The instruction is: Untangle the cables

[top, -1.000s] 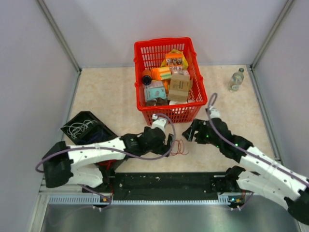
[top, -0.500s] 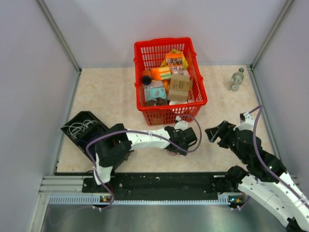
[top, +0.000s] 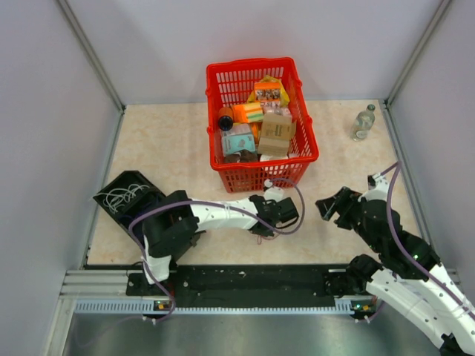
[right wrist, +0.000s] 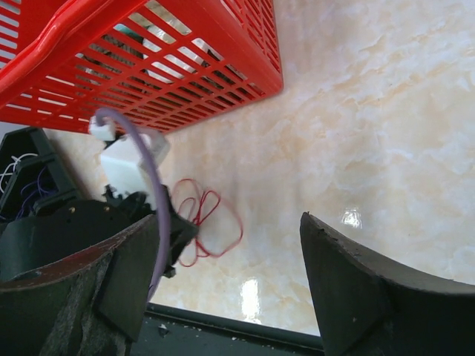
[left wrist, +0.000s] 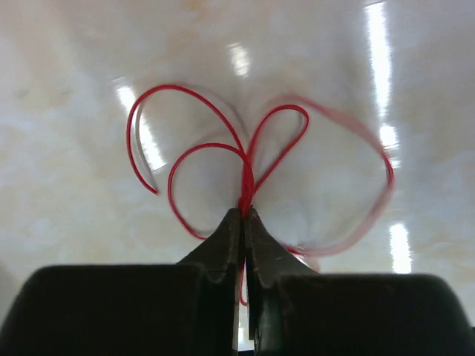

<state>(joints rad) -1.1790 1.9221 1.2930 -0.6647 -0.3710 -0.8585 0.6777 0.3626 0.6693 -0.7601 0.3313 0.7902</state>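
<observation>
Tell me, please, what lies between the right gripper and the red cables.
From the right gripper, only bare table runs up to the left gripper, which is shut on the cables. The top and right wrist views both show this.

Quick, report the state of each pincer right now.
Left pincer: shut on the red cables, pinching them where the loops meet.
Right pincer: open, holding nothing.

Walled off behind by the red plastic lattice basket (top: 223,159), just past the thin red wire loops (left wrist: 246,174). Barred from the left by the white-and-black left arm (top: 223,213) stretched across. Open from the right, over bare beige marbled tabletop (top: 303,225) up to the right gripper (top: 326,209).
</observation>
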